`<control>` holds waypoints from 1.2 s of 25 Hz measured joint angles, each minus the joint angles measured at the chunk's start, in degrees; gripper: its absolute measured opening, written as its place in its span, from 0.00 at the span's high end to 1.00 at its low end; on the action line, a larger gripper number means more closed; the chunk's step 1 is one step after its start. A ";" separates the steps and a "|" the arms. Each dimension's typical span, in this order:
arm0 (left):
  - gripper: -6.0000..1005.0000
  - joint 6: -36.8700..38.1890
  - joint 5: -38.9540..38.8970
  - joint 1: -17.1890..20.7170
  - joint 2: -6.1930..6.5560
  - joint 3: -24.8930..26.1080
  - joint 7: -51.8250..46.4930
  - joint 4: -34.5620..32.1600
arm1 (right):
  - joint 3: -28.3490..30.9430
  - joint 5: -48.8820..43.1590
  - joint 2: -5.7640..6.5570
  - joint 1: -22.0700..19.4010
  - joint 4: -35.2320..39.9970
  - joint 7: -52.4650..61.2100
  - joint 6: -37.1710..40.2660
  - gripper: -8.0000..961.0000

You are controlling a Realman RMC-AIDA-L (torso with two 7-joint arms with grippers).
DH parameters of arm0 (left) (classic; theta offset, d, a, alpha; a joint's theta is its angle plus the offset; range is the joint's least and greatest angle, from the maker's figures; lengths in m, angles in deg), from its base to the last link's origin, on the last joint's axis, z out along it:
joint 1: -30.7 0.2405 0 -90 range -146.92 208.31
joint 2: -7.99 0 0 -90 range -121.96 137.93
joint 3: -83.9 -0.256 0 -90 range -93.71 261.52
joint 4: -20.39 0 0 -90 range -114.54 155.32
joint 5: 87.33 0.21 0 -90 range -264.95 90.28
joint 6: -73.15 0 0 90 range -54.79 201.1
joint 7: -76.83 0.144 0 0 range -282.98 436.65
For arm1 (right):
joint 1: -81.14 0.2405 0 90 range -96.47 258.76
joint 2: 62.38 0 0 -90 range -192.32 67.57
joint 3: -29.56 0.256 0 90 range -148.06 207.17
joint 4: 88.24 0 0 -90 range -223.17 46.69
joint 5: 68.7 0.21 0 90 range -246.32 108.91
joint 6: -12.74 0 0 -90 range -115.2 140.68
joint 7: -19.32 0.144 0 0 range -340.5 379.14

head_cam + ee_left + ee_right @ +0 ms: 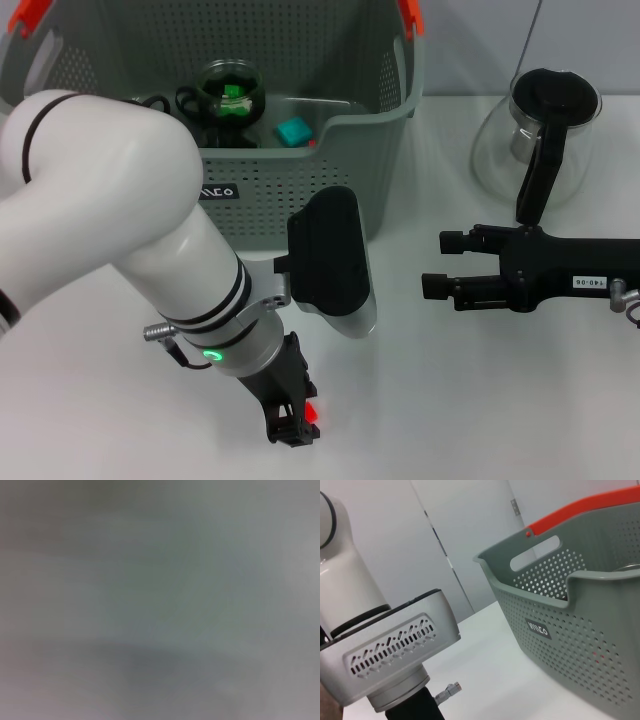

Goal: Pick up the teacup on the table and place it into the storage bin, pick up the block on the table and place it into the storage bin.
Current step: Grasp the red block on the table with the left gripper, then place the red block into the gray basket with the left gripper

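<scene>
While the storage bin (pixel 300 190) stands at the far edge of the counter (pixel 450 400), toward its left corner, the left gripper (pixel 295 425) is seen lowered to the counter surface near the front edge, well in front of the bin. A small red block (pixel 311 412) is seen right at the tips of its jaws, which are still closing about it, though most of the block is hidden by the black fingers. Inside the bin, a glass teacup (pixel 228 90) with something green in it is seen resting on the floor of the bin, and a small teal block (pixel 293 132) lies just beside it. The right gripper (pixel 440 263) is held level above the counter toward the right edge, pointing at the bin; its jaws are spread apart and nothing is held between them. A glass teapot (pixel 540 125) with a black lid and handle stands near the far right corner. Nothing can be made out in the left wrist view.
</scene>
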 joint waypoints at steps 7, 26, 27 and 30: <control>0.63 -0.08 0.00 0.00 0.00 -0.51 -0.44 0.00 | 0.00 0.01 0.00 0.00 0.00 0.00 0.00 0.05; 0.79 2.88 0.84 0.63 0.00 2.07 -3.45 -3.91 | 0.09 0.14 0.00 0.09 0.63 0.00 -0.01 0.05; 0.79 3.61 0.87 0.79 0.00 2.76 -3.75 -4.91 | 0.09 0.11 0.00 0.12 0.67 0.00 0.00 0.05; 0.77 5.63 0.70 1.51 0.02 6.47 -4.50 -8.46 | 0.09 0.06 0.00 0.17 0.80 -0.09 0.00 0.05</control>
